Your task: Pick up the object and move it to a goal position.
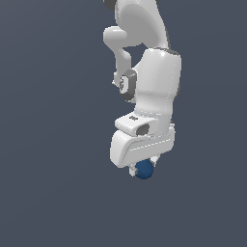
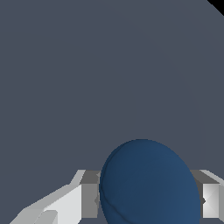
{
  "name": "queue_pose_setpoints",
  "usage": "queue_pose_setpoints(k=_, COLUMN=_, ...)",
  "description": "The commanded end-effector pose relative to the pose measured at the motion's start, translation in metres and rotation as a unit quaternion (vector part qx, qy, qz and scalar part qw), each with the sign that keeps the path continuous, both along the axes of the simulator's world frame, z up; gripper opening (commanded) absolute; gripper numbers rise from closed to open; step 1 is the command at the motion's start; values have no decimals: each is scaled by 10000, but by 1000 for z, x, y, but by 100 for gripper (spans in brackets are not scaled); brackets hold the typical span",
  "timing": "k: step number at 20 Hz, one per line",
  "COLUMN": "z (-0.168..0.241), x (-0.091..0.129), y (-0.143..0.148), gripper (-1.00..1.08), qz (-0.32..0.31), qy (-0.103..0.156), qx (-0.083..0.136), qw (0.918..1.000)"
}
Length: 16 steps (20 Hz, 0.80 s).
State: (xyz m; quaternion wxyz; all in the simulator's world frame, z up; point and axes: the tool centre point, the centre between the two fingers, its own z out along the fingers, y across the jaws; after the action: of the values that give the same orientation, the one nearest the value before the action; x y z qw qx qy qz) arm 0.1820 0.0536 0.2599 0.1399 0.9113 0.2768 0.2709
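The object is a small, smooth, dark blue ball point(image 1: 144, 170). In the exterior view it sits right under the white hand of my arm, between the fingers of my gripper point(image 1: 143, 171). In the wrist view the ball point(image 2: 148, 183) fills the space between the two grey-white fingers point(image 2: 89, 199), which press against its sides. The gripper is shut on the ball. The fingertips show on both sides of the ball.
A plain dark grey surface point(image 1: 53, 144) fills the whole background in both views, except for the black top right corner of the wrist view. The white arm point(image 1: 154, 87) reaches down from the top of the exterior view. No other objects show.
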Motion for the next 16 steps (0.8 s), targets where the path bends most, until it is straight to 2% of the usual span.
queue_pose_setpoints(k=1, z=26, x=1, y=6, gripper=-100, qz=-65, qy=-322, qx=-28, qw=9995)
queue_pose_setpoints(k=8, z=81, x=-2, y=21, gripper=-100, qz=-215, qy=-1003, qx=-119, qw=9946)
queue_pose_setpoints(k=16, z=127, x=-10, y=34, gripper=-100, qz=-351, qy=-1593, qx=-210, qw=9864)
